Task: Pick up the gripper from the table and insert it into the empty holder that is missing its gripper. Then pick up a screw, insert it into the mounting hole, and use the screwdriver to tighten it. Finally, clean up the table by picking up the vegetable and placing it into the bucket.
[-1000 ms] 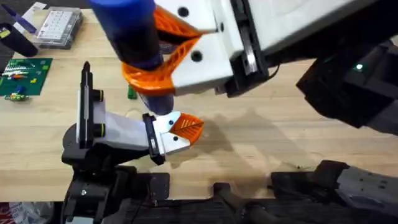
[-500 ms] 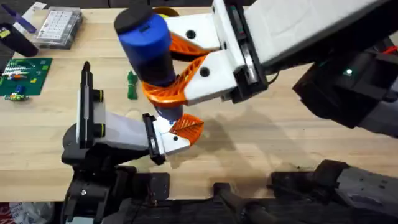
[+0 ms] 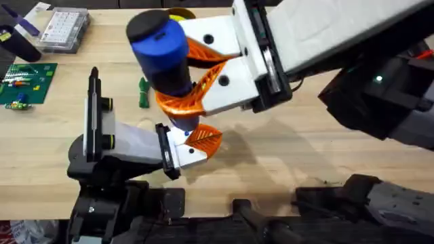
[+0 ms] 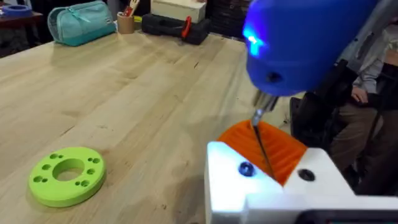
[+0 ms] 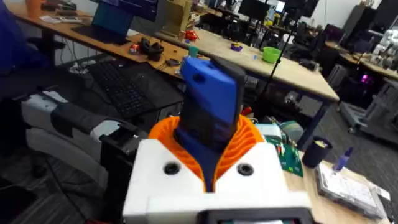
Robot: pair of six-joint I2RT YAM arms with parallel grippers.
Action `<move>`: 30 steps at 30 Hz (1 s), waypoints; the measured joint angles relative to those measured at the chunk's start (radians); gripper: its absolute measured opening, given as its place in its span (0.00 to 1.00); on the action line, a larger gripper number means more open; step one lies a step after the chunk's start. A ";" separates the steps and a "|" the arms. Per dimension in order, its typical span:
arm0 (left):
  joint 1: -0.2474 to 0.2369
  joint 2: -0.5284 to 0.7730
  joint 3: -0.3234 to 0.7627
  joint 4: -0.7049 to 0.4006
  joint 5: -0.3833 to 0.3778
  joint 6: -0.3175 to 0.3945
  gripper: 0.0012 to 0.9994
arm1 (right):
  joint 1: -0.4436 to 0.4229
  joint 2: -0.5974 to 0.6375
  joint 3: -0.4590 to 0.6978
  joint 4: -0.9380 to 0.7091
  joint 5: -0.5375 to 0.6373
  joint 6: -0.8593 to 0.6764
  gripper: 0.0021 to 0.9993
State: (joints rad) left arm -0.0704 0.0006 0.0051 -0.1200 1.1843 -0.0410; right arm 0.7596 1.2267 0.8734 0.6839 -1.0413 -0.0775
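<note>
Over on the left of the overhead view, the vegetable (image 3: 143, 93) is lying loose on the table (image 3: 325, 146), still to be binned. Next along, the holder (image 3: 125, 142) carries the gripper (image 3: 201, 138), already seated. The screwdriver (image 3: 165, 64) is clamped upright by the right gripper (image 3: 186, 98); its tip looks to be at the screw (image 4: 246, 168), though contact can't be confirmed. If the bit's tilted or off-centre, the screw could get cammed out or cross-threaded. Left gripper's shut.
</note>
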 joint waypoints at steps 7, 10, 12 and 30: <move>0.000 0.000 0.000 0.000 0.000 0.000 0.01 | 0.025 0.041 0.000 0.025 0.000 -0.005 0.03; 0.000 0.000 0.000 0.000 0.000 0.000 0.01 | 0.026 0.047 -0.001 0.025 0.000 -0.005 0.03; 0.000 0.000 0.000 0.000 0.000 0.000 0.01 | 0.025 0.047 -0.001 0.025 0.000 -0.006 0.03; 0.000 0.000 0.000 0.000 0.000 0.000 0.01 | 0.026 0.063 -0.002 0.022 0.000 -0.026 0.03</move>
State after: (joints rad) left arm -0.0704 0.0006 0.0051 -0.1200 1.1843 -0.0413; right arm 0.7853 1.2900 0.8719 0.7057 -1.0409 -0.1030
